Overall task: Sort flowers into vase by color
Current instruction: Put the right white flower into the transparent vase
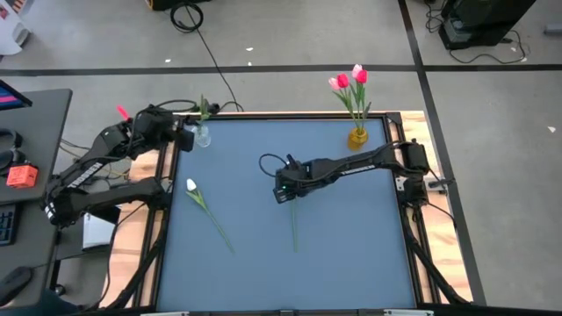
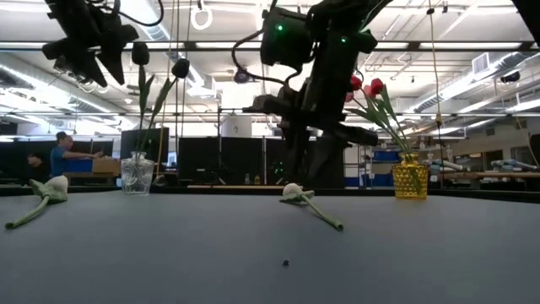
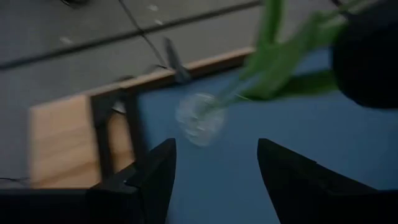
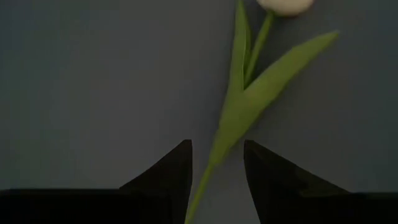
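Right pincer (image 4: 216,168) open, poised over the mid-tabletop (image 1: 351,237) tulip (image 4: 249,106) — stem runs lengthwise between its fingers, white head ahead. Left pincer (image 3: 214,168), also open, hovers empty by the clear vase (image 3: 200,118).

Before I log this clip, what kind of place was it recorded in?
Probably an open-plan lab or workshop: exposed ceiling with long strip lights, dark partition panels behind the blue-grey table, and taped grey floor with loose black cables.
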### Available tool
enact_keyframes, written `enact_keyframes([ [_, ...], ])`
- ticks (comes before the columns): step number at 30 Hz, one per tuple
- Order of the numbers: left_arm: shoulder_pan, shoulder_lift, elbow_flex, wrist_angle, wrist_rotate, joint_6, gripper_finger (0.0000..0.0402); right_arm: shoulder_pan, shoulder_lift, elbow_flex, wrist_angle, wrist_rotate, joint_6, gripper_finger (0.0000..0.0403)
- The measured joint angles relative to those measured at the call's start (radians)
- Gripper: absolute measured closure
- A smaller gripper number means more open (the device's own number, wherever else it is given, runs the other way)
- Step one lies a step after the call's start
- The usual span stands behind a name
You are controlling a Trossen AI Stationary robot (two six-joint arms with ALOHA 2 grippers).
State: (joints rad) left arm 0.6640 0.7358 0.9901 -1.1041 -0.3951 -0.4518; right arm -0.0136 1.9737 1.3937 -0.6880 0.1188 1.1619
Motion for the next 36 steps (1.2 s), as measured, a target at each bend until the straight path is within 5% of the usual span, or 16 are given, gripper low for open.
enact_keyframes([
  [4,-0.007,-0.006,0.000,-0.006,0.118,-0.028,0.0170,-0.002,0.033,-0.008,0.016,-0.020,-0.009,0.0250],
  [10,-0.065,-0.005,0.000,-0.022,0.133,-0.028,0.0170,-0.012,0.096,-0.004,0.050,-0.074,-0.043,0.0258],
  [17,-0.155,-0.014,0.000,-0.028,0.175,-0.044,0.0170,0.014,0.080,-0.011,0.079,-0.013,-0.060,0.0373],
  [20,-0.208,-0.019,0.000,-0.027,0.178,-0.081,0.0170,0.025,0.066,-0.011,0.134,-0.010,-0.083,0.0383],
  [28,-0.433,-0.016,0.000,-0.021,0.236,-0.186,0.0170,0.103,0.029,-0.011,0.568,0.105,-0.156,0.0390],
  [36,-0.676,-0.030,0.000,0.200,0.178,-0.192,0.0175,0.170,0.024,-0.010,1.054,0.297,-0.369,0.0386],
])
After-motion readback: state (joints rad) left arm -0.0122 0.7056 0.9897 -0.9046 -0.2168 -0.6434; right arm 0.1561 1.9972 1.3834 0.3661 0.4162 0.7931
